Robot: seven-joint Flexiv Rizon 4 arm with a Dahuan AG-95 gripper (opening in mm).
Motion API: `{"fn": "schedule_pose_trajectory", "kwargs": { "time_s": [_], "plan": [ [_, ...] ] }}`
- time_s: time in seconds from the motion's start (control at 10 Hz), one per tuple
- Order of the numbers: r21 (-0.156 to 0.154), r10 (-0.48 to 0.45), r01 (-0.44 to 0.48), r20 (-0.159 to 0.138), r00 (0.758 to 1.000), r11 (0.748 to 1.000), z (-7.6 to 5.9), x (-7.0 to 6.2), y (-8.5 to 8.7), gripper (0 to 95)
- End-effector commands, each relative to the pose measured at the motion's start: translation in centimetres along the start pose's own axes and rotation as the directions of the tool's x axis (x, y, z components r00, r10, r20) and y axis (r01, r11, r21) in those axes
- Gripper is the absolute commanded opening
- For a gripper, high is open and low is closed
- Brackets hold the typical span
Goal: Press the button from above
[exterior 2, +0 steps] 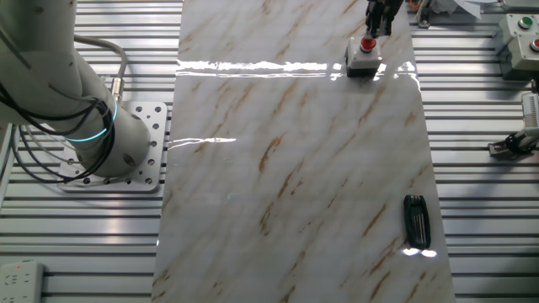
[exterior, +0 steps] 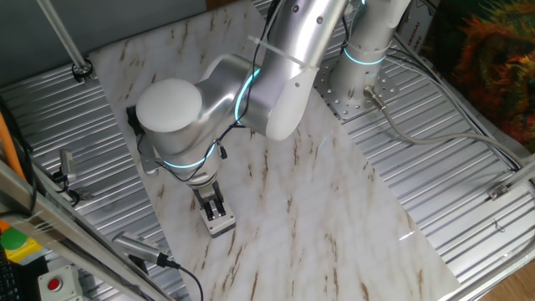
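The button is small, round and red, on top of a small square light-grey box at the far end of the marble board. In the one fixed view only the box shows, and the fingers hide the button. My gripper points straight down, just above the button and close to it. It also shows in the one fixed view, right over the box. I cannot tell whether the tips touch the button. No view shows the fingertips clearly enough to tell whether there is a gap.
The marble board lies on a ribbed metal table. A black folding tool lies near the board's right edge. A red button on an off-white housing and a green button on a yellow housing sit off the board. The arm's base stands to the left.
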State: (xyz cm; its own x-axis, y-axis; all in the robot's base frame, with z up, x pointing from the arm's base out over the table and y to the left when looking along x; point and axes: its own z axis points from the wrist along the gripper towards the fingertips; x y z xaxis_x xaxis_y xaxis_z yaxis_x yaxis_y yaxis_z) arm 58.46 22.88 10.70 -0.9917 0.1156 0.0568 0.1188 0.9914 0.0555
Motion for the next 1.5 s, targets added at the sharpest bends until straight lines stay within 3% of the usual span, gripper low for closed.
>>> {"fn": "schedule_pose_trajectory", "kwargs": {
  "time_s": [0.1,1.0,1.5],
  "plan": [
    [-0.004,0.006,-0.006,-0.008,1.000,1.000,-0.5,0.0,0.0,0.0],
    [-0.016,-0.008,0.008,-0.003,1.000,1.000,-3.5,0.4,-0.1,0.0],
    [-0.023,-0.082,0.082,0.000,0.997,0.996,-5.2,1.3,-1.8,0.0]
  ]
}}
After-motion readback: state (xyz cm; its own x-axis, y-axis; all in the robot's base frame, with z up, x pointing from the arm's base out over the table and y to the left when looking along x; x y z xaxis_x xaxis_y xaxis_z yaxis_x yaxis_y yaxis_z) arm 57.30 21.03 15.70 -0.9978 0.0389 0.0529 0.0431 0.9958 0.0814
